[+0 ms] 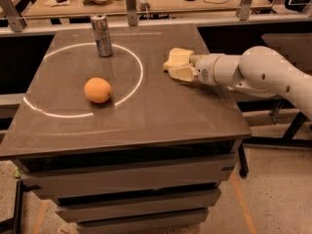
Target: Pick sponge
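Observation:
My gripper (168, 66) hovers low over the table (146, 116), right of centre, at the end of the white arm (253, 72) that reaches in from the right. Its two pale yellow padded fingers (178, 57) stand a little apart with the sponge between them. The sponge shows in this view; it is at the gripper's fingers. An orange (97, 90) lies to the left of the gripper, inside the white circle line (139, 77).
A silver can (102, 35) stands upright at the back of the circle. Behind the table runs a rail with metal posts (130, 4), and beyond it a desk with clutter. The table's right edge lies under the arm.

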You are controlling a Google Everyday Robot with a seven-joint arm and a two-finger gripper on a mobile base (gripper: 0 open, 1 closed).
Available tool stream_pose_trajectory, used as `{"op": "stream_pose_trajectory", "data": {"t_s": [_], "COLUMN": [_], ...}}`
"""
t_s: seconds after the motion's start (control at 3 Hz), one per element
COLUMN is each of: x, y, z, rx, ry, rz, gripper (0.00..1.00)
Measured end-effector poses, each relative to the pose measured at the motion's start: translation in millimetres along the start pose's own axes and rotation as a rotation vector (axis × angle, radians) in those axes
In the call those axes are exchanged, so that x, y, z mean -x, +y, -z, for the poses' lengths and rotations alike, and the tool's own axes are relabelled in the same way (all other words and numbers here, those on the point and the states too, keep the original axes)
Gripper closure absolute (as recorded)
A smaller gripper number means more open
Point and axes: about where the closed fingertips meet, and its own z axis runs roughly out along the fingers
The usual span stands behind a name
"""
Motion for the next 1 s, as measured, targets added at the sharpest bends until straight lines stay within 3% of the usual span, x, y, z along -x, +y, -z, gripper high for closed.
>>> {"op": "stream_pose_trajectory", "data": {"t_s": [0.67, 1.0], "x": [-1.2, 0.4], "y": [3.0, 3.0], "z": [1.2, 1.8], "rx": [0.003, 0.003], "ry": [0.011, 0.011], "rz": [-0.001, -0.001], "gripper": [0.87, 1.0]}}
